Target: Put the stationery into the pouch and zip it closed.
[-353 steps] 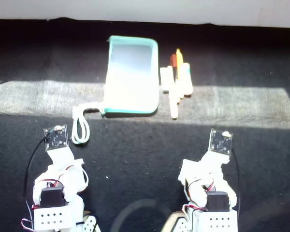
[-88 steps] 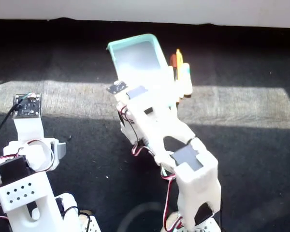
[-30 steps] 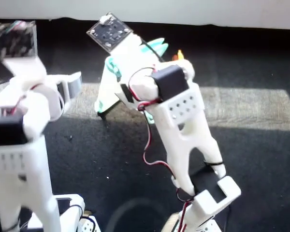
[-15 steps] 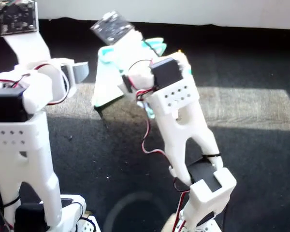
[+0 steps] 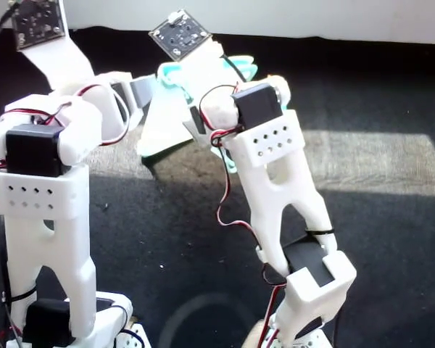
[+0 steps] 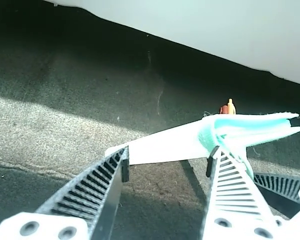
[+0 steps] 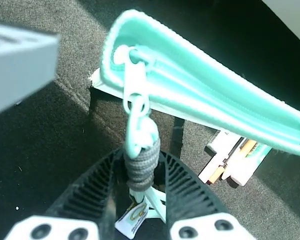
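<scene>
By right pincer, pouch aslant, zip edge up.

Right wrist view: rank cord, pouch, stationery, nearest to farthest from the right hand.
1. Cord: between the fingers of the right hand.
2. Pouch: just beyond, joined to the cord by the zipper pull.
3. Stationery: farthest, lying below the pouch's far end.
</scene>
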`<state>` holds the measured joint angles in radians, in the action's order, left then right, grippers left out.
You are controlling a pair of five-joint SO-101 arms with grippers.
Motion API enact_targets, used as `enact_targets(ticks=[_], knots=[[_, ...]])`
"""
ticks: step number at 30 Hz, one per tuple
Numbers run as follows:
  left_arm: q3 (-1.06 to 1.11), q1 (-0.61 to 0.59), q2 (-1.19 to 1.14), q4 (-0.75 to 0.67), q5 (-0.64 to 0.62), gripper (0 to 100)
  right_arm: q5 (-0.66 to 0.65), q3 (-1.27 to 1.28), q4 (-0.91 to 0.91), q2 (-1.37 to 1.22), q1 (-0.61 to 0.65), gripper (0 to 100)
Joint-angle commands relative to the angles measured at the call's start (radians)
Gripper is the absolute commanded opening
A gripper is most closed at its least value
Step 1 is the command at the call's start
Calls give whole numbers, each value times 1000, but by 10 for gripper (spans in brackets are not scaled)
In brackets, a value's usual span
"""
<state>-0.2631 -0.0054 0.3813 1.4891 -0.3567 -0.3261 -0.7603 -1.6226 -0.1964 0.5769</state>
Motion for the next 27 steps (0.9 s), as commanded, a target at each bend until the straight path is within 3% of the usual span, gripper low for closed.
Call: enact_targets(ticks=[1, 13, 27], knots=[[-74, 24, 7, -18, -9, 264, -11, -1, 16, 4, -13, 5], [-99, 24, -5, -84, -9, 264, -11, 71, 19, 5, 41, 5], [45, 22, -54, -75, 52, 264, -9, 79, 35, 5, 38, 5]])
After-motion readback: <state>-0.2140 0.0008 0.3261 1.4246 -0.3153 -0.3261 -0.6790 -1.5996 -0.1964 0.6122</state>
